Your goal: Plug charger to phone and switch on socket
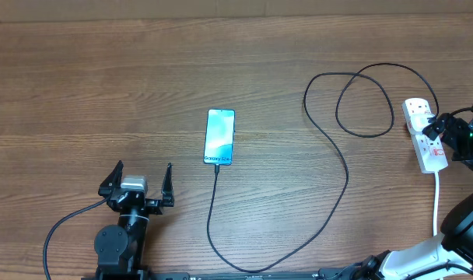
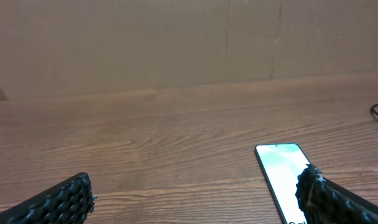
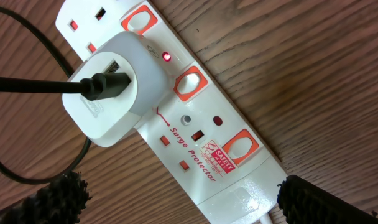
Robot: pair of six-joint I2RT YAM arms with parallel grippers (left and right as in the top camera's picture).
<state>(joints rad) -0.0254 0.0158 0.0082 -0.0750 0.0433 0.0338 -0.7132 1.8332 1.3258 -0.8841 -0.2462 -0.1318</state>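
Where right gripper (image 1: 435,134) overlaps, socket (image 1: 415,109) part-hidden, phone (image 2: 279,168) cropped.

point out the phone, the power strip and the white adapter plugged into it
phone (image 1: 219,137), overhead view, middle of its lit screen
power strip (image 3: 204,163), right wrist view, white body by the lettering
white adapter (image 3: 99,118), right wrist view, lower part of its front face
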